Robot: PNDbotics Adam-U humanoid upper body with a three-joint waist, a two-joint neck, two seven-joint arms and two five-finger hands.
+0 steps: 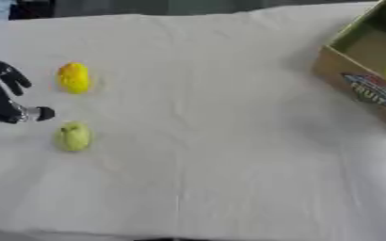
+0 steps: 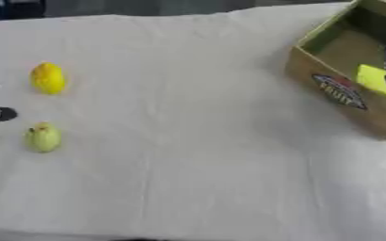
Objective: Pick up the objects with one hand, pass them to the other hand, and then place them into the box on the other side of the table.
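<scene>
The black left hand with silver at its joints shows against a plain white tablecloth. Just beside its fingertips lies a bright yellow oval fruit, and just below its thumb a pale yellow-green round fruit with a small dark stem spot. Well apart from the hand stands a brown cardboard box, olive-brown inside, its outer wall printed with a red, blue and white label. In it lies a yellow-green object.
</scene>
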